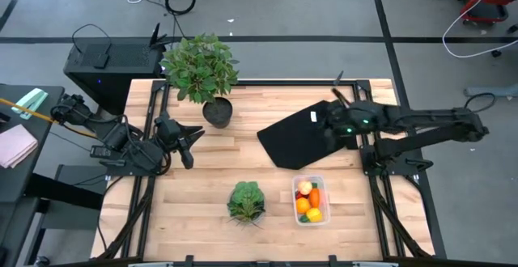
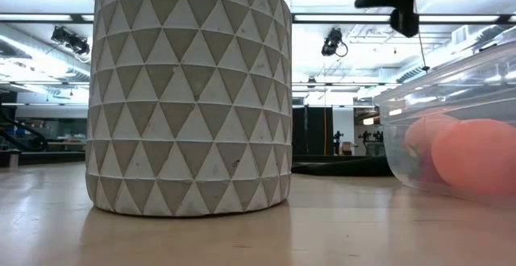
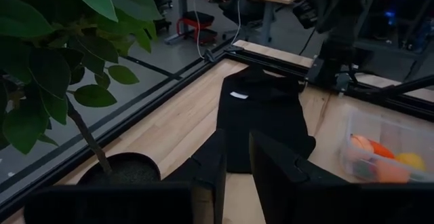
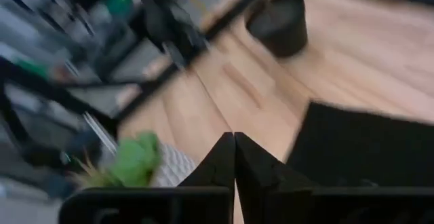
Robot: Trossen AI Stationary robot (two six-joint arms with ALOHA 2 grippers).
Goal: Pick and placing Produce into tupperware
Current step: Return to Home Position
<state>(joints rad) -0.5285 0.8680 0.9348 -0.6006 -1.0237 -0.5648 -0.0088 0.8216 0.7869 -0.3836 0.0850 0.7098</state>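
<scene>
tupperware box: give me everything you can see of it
The tupperware is a small clear plastic box, rectangular with rounded corners, with no lid on it. It stands upright on the wooden table on the right arm's side, beside the small potted plant but apart from it. Inside lies toy produce: orange, yellow, red and peach-coloured pieces. Nothing else touches it.

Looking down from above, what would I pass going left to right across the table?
Left pincer → small potted plant → clear box of toy fruit. The larger plant, black cloth and right pincer overlap these, so left out.
</scene>
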